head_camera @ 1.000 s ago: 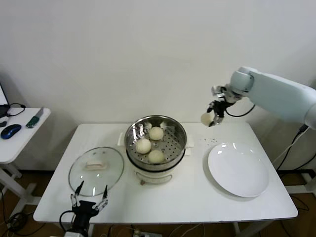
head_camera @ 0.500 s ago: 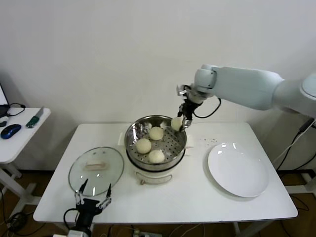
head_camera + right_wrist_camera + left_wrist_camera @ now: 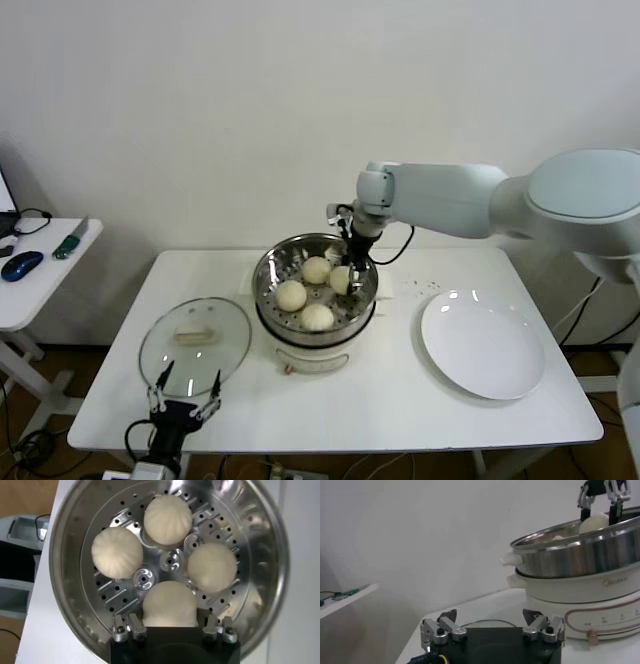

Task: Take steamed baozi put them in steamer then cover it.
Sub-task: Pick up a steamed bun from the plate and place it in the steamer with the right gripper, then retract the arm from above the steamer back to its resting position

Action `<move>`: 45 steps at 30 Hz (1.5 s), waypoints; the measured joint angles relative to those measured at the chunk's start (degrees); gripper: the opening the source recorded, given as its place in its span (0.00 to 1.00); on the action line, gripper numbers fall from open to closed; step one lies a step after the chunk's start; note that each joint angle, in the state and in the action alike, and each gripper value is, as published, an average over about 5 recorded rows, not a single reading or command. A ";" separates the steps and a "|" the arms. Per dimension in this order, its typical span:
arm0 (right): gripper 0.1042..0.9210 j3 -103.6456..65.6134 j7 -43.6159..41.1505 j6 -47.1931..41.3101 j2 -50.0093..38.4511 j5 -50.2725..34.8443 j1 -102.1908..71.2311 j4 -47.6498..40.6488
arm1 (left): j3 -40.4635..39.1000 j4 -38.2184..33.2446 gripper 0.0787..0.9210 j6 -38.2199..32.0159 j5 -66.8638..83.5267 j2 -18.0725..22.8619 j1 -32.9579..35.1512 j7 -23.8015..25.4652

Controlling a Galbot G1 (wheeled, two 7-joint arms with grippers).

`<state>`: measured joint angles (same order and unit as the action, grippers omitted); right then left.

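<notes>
The steamer [image 3: 268, 272] stands mid-table on its white pot base [image 3: 312, 358]. Three baozi [image 3: 317, 269] [image 3: 291, 295] [image 3: 317, 317] lie on its perforated floor. My right gripper [image 3: 350, 272] reaches into the basket's right side, shut on the fourth baozi [image 3: 340, 280], low over the floor. In the right wrist view the held baozi [image 3: 170, 604] sits between the fingers [image 3: 131, 627], with the other three beyond it. The cover [image 3: 195, 340] lies flat on the table left of the steamer. My left gripper [image 3: 183, 400] is open and empty at the front edge, below the cover.
A flat white plate [image 3: 483, 343] lies at the right of the table. A side table [image 3: 40, 270] with a mouse and small items stands far left. The left wrist view shows the steamer [image 3: 580, 545] and pot base [image 3: 590, 600] ahead.
My right arm has swung left from beside the plate, over the steamer's rim, and lowered the baozi into the basket. The left gripper has hardly moved.
</notes>
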<state>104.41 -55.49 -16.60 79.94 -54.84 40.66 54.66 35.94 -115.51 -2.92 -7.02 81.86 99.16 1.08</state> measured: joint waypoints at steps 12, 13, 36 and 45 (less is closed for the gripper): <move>0.88 0.41 -0.36 -0.73 1.08 1.26 -0.73 -1.15 | -0.06 0.14 0.88 0.03 0.08 -0.19 -0.17 -0.01; 0.88 0.31 -0.43 -0.76 1.03 1.31 -0.66 -1.14 | -0.05 0.13 0.88 0.04 0.08 -0.19 -0.16 -0.01; 0.88 -10.68 7.75 3.86 -20.91 3.61 4.75 12.01 | 1.24 -0.75 0.88 0.15 -0.05 -0.45 -1.79 -0.64; 0.88 -30.42 21.79 7.05 -37.40 4.53 -9.57 20.72 | 0.64 -2.15 0.88 -0.46 -0.91 -0.10 -2.26 -1.42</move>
<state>73.99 -33.70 -9.55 42.53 -50.32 31.10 75.38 36.58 -117.66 -3.38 -7.94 81.76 96.90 -0.34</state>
